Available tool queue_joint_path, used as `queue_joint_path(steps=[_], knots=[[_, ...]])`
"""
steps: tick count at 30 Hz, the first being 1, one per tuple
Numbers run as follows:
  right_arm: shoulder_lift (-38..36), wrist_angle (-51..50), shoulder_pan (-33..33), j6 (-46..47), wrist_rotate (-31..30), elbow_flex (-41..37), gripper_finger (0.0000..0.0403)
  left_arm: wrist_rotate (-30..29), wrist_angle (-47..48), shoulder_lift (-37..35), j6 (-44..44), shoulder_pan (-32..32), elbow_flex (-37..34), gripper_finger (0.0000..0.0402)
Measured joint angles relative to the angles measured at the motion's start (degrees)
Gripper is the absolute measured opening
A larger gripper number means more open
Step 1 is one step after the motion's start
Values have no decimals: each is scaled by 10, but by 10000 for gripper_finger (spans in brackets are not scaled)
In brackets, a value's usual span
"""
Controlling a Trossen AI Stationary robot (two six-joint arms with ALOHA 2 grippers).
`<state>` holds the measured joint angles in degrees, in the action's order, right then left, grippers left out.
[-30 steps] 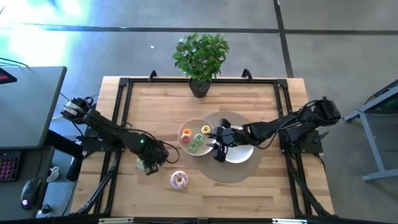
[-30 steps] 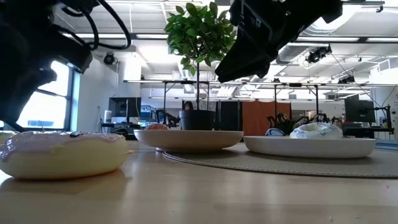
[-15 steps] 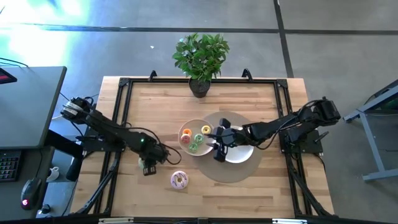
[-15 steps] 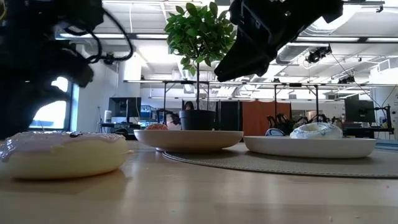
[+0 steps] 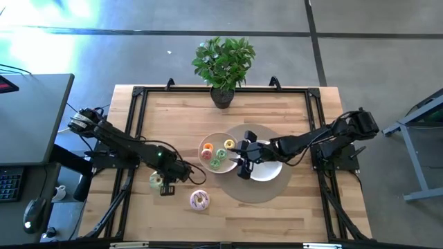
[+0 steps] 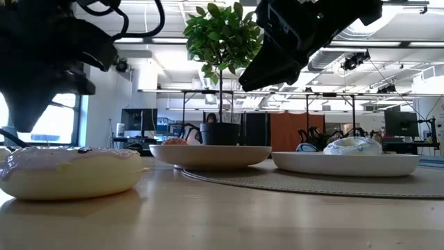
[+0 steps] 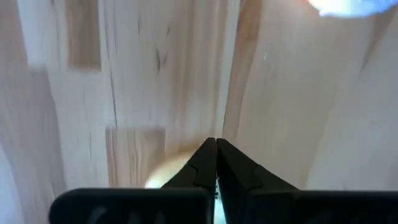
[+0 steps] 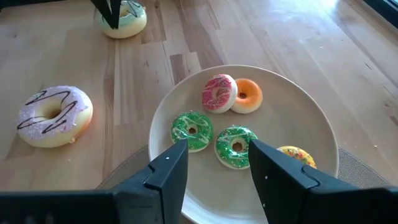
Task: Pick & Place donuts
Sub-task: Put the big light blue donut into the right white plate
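Note:
A pale green donut lies flat on the wood at the table's left. My left gripper stands shut, pointing down, at that donut's near right side, with nothing between the fingers. A large pink donut lies near the front edge. Several small donuts, pink, orange, green and yellow, lie in a beige plate. My right gripper hovers open above that plate's right rim. My left gripper's shut fingers come down from above at the pale green donut's rim. I cannot tell whether they touch it. The donut lies flat on the table.
A white plate with a white donut sits on a round mat beside the beige plate. A potted plant stands at the far edge. Bare wood lies at the left and the near right.
My left gripper has shut beside the pale green donut without taking it between its fingers. The donut still lies on the table and shows more fully at the gripper's far left side.

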<state>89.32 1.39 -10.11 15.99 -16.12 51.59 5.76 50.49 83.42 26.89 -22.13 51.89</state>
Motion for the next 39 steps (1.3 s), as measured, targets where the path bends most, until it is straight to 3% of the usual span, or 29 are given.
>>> queue_joint_path(steps=[6,11,15,18,23,27,30,34,39], knots=[[0,0,0,0,0,0,165,29,118,0,25,-4,22,60],[0,0,0,0,0,0,165,12,188,0,34,-20,-7,129],[0,-2,0,0,2,0,165,-8,133,0,34,-23,-56,175],[0,-2,0,0,2,1,165,-4,91,0,25,-23,-77,187],[0,-2,0,0,1,1,165,-8,52,-1,-39,-23,-84,156],[0,-2,0,-31,-1,1,165,8,31,-1,-83,-23,-80,69],[0,2,-4,-125,-7,1,165,-6,35,-1,-82,-22,-55,15],[0,31,-13,-294,3,1,165,-29,33,-1,-94,-7,1,25],[0,84,-28,-466,45,1,157,-33,11,-1,-147,38,84,6]])
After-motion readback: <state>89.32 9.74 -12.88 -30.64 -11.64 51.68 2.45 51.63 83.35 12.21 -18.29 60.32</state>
